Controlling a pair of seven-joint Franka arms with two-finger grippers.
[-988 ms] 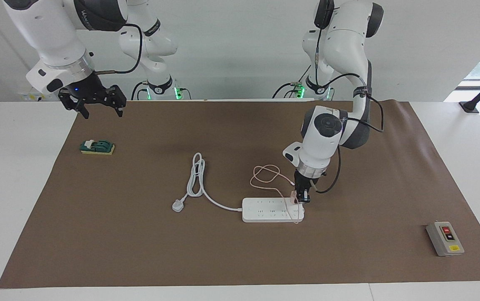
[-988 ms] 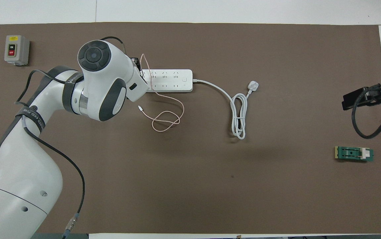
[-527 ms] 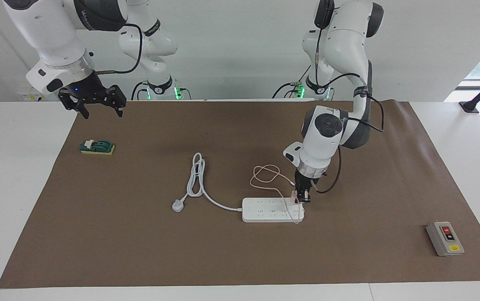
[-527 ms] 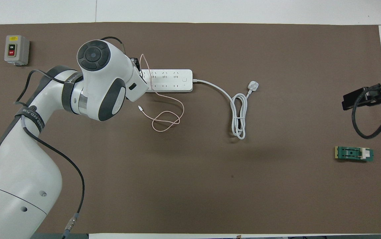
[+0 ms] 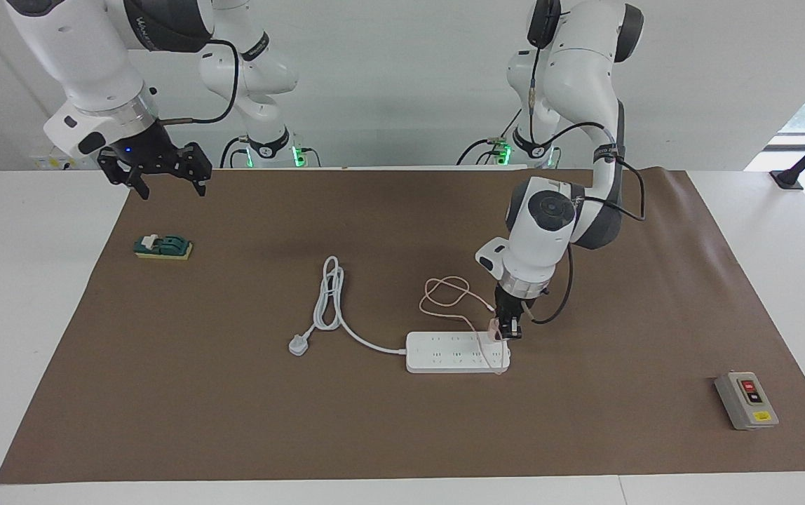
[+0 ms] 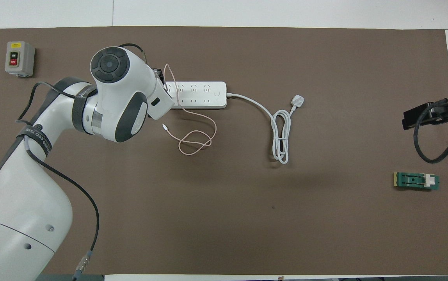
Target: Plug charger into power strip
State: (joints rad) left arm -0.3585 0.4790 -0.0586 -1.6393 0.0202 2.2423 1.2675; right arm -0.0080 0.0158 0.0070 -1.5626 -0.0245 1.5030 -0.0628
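The white power strip (image 5: 457, 352) (image 6: 200, 95) lies flat on the brown mat, its thick cord running to a white plug (image 5: 297, 344). My left gripper (image 5: 508, 334) points down over the strip's end toward the left arm's end of the table, shut on the pale pink charger (image 5: 492, 328). The charger sits just at the strip's top face; whether its prongs are in a socket I cannot tell. Its thin pink cable (image 5: 444, 294) (image 6: 192, 136) loops on the mat nearer the robots. In the overhead view the left wrist hides the charger. My right gripper (image 5: 172, 188) waits open, raised over the mat's edge.
A grey switch box (image 5: 746, 400) (image 6: 20, 58) with red and black buttons stands toward the left arm's end. A small green and yellow part (image 5: 163, 246) (image 6: 416, 181) lies toward the right arm's end. The strip's coiled white cord (image 5: 329, 294) lies beside the pink cable.
My left gripper has barely moved, with the charger still in it. The right arm has not moved.
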